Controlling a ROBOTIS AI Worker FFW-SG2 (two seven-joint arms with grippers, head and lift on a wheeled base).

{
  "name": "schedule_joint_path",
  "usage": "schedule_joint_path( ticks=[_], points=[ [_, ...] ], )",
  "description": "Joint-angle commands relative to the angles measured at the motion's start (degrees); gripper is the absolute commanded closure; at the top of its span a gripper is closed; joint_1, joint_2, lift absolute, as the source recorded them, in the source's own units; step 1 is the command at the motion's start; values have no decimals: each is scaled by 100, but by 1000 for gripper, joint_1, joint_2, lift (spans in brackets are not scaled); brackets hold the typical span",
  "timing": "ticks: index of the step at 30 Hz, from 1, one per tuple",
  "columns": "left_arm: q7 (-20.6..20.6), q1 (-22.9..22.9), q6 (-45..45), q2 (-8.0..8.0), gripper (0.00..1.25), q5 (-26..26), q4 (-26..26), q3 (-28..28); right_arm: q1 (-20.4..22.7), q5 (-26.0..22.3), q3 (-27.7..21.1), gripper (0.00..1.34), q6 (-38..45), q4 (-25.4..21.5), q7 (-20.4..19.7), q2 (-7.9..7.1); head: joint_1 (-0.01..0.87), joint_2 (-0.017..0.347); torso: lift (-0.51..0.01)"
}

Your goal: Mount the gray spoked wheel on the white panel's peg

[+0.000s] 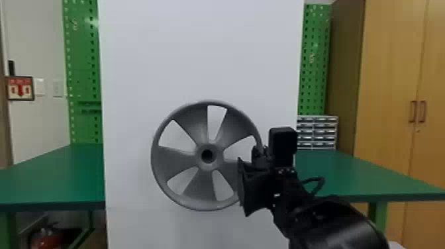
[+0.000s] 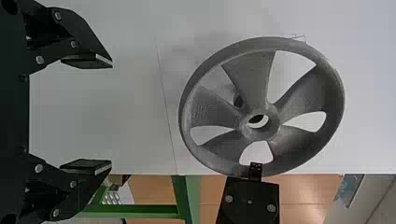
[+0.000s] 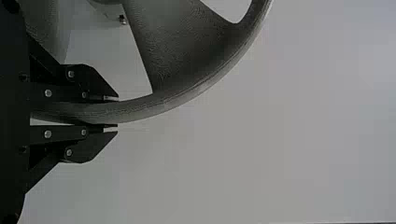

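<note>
On my feed the right end effector (image 1: 242, 186) is black, and the wheel (image 1: 198, 190) at its fingers is plain gray. Behind both, the panel (image 1: 198, 49) reads an unpatterned pale grayish white. To that end effector's right I get a deep green worktop (image 1: 351, 178) and a yellow-brown cabinet (image 1: 387, 82); above it on that side, a bright green pegboard (image 1: 314, 76) dotted with rows of dark holes. My left end effector (image 2: 112, 116) is black too.

Soft light fills the head view, glare spotting the green perforated metal board (image 1: 81, 53) at upper left, faint shadows lying low on the flat white panel (image 1: 198, 59).
</note>
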Motion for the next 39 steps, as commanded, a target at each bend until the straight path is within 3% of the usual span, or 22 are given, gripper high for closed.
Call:
schedule_joint_path(
  ticks=[1,19,39],
  points=[
    [0,-3,0,0,486,0,5,0,-6,31,-3,1214,-14,46,0,-3,123,-8,-400],
    [0,-11,0,0,487,18,5,-18,-156,93,-82,1214,-419,512,343,-3,123,-8,-400],
    [-8,-55,0,9,495,35,31,-36,-288,-74,-47,1217,-647,837,404,24,123,-8,-400]
  ],
)
